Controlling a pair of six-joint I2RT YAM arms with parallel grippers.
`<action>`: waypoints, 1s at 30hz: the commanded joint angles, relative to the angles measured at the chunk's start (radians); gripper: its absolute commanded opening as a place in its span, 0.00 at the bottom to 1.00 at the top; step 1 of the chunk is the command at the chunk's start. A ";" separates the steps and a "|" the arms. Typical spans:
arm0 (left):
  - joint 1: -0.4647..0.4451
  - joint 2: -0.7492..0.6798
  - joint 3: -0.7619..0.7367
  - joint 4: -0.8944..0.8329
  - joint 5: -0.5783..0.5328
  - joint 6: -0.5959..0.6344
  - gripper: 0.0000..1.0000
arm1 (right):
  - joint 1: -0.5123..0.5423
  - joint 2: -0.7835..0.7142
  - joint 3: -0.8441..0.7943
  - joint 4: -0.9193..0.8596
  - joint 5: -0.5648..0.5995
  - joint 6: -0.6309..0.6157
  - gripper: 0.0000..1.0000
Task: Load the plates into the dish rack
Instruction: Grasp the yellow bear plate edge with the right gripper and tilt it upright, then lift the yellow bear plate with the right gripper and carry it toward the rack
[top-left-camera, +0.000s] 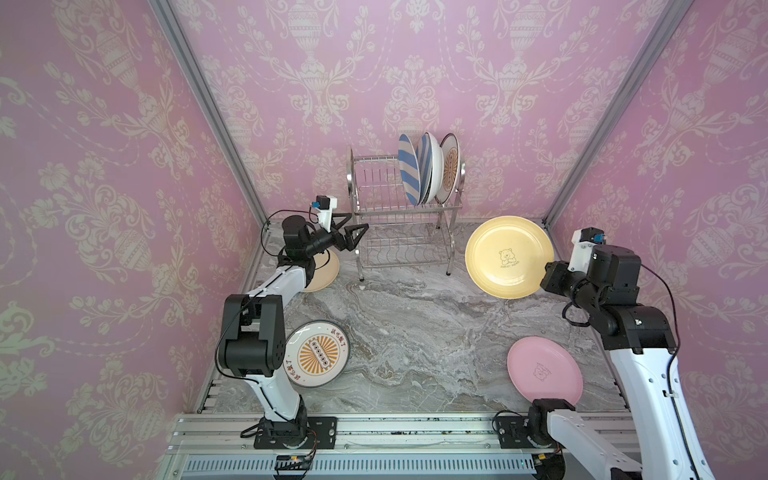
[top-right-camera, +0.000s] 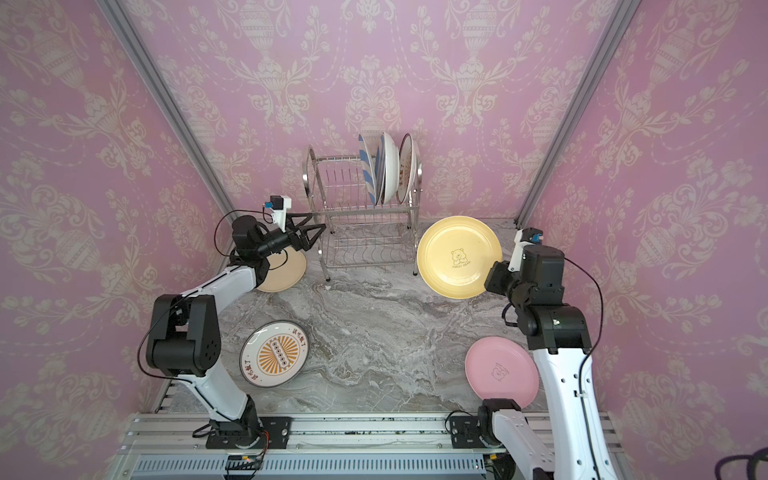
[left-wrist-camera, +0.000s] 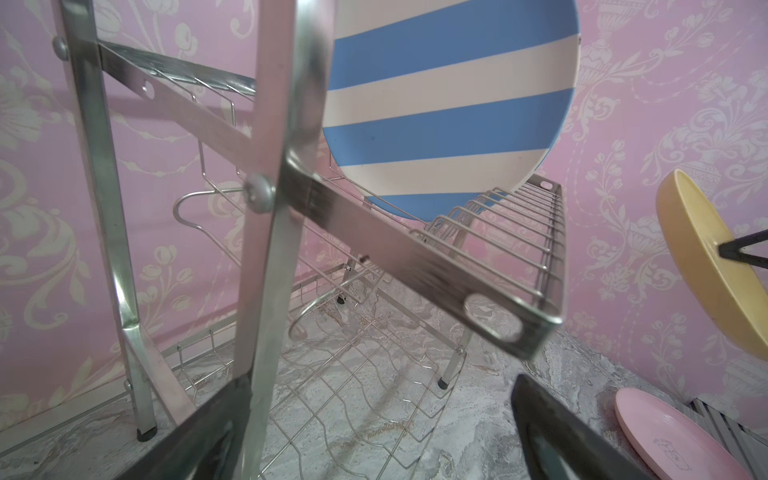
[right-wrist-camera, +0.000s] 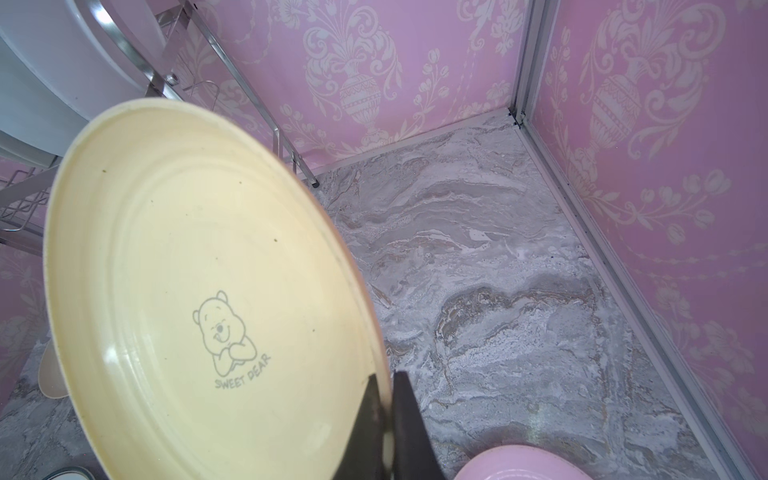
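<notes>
Marble table (top-left-camera: 415, 324) carries the dish rack (top-left-camera: 399, 216) at the middle of its far edge, close to the pink wall (top-left-camera: 374, 62). At the right end of the rack's upper shelf a striped plate (top-left-camera: 409, 170), a second striped plate (top-left-camera: 426, 164) and a sunburst plate (top-left-camera: 451, 170) stand on edge, packed close together. The right gripper (top-left-camera: 547, 270) is clenched on the rim of the yellow plate (top-left-camera: 509, 257); in the right wrist view one finger (right-wrist-camera: 365, 424) lies on the printed face and the other behind the rim. That plate is off the table, tilted with its bear drawing towards the top views, just right of the rack, between it and the far right corner. The left gripper (top-left-camera: 359, 221) has its jaws spread and grasps nothing. It sits at the rack's left end frame, and in the left wrist view the front upright of that frame runs between the two fingers (left-wrist-camera: 199, 436). Whether a finger touches the metal I cannot tell. A cream plate (top-left-camera: 322, 276) lies flat near the far left corner, partly under the left arm. Another sunburst plate (top-left-camera: 318, 353) lies flat by the left edge, towards the near left corner. A pink plate (top-left-camera: 544, 376) lies near the near right corner.
</notes>
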 joint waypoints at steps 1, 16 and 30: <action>-0.018 0.029 0.041 0.082 0.069 -0.054 0.99 | 0.009 -0.011 -0.004 0.008 0.020 -0.020 0.00; -0.028 -0.086 -0.008 -0.259 -0.116 0.176 0.99 | 0.012 -0.023 -0.028 0.033 -0.004 -0.024 0.00; -0.006 0.042 0.126 -0.248 -0.085 0.188 0.99 | 0.015 -0.044 -0.049 0.042 -0.008 -0.021 0.00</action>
